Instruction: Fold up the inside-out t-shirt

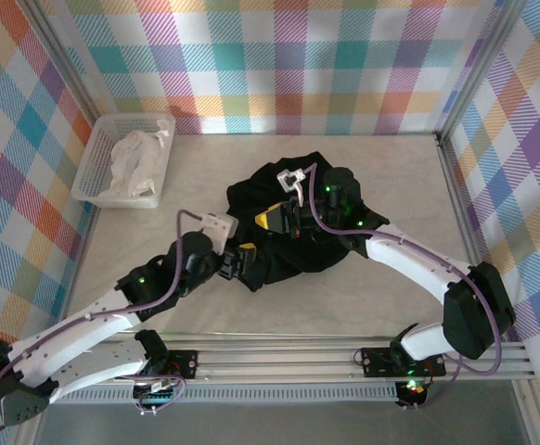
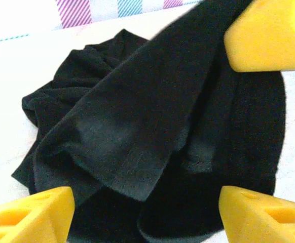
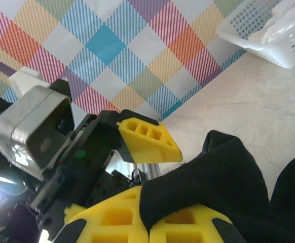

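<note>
The inside-out t-shirt (image 1: 256, 195) lies bunched in a black heap on the middle of the table. My right gripper (image 1: 275, 221) is shut on a fold of it; the wrist view has black fabric (image 3: 223, 172) pinched between the two yellow pads (image 3: 117, 217). From that pinch a flap of the shirt (image 2: 137, 126) hangs down toward the heap. My left gripper (image 2: 147, 217) stands open just in front of the hanging flap, with the cloth between and beyond its fingers but not gripped. In the top view the left gripper (image 1: 240, 261) sits at the heap's near-left edge, close to the right one.
A white basket (image 1: 94, 167) with a white cloth (image 1: 135, 158) in it stands at the back left. Plaid walls close in the back and both sides. An aluminium rail (image 1: 279, 357) runs along the near edge.
</note>
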